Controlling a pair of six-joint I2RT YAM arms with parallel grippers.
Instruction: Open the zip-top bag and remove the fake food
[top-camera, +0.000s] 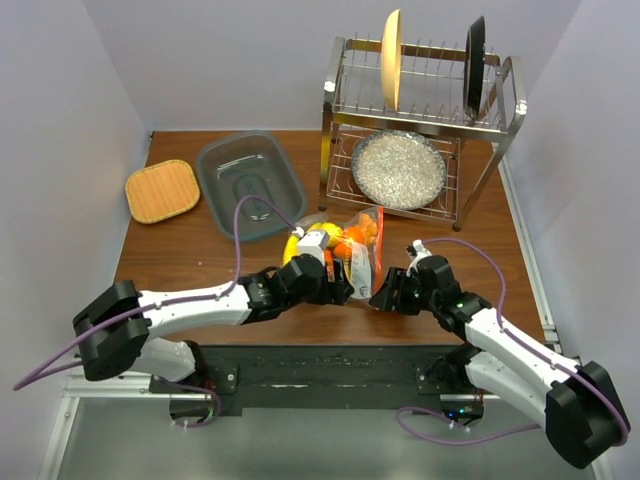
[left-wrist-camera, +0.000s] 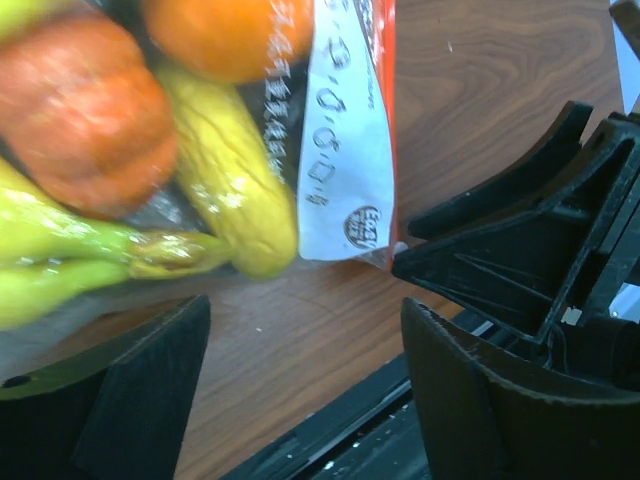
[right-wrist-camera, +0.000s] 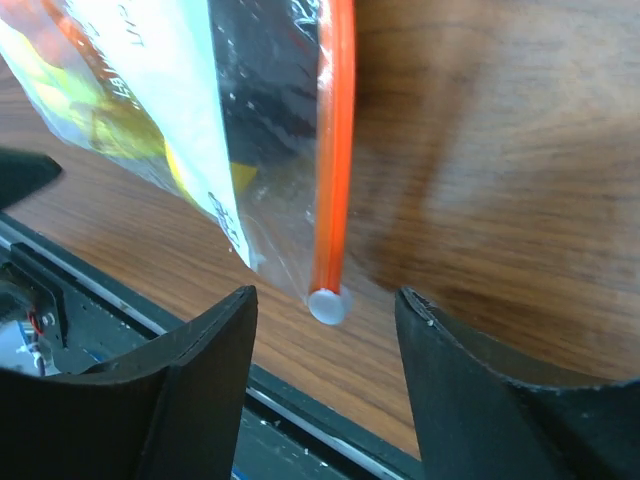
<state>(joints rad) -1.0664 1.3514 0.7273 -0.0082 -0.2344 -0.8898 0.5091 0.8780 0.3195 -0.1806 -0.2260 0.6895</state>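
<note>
Crowding together in the overhead view, the two dark wrists cover the near end of the clear crinkly zip-top bag (top-camera: 372, 250), so from above the left fingers (top-camera: 338, 290) and the right fingers (top-camera: 379, 297) are too small and overlapped to show their gap. The small plastic fake food (top-camera: 350, 240) inside is only yellow and orange blobs there. The left wrist view blurs it and cuts it off at the top and left edges, showing a red-orange piece, an orange one, a knobbly yellow one and green-yellow banana tips beside the bag's white printed label. That view shows the left fingers standing wide apart with bare brown wooden table (left-wrist-camera: 300, 340) between them and nothing held. The bag's near edge lies just beyond their tips, and one black right finger juts in from the side to the label's lower corner; whether it touches I cannot tell. The right wrist view shows the bag's orange-red zip strip (right-wrist-camera: 333, 150) running straight away from the right fingers. Its rounded end lies in the gap between their tips with wood showing on both sides, so they stand open and clamp nothing. Well beyond the fingers, only the overhead view shows a grey translucent plastic tub (top-camera: 250, 185), a square tan mat (top-camera: 162, 190) and a metal dish rack (top-camera: 420, 118) carrying a round glittery silver plate (top-camera: 398, 168).
</note>
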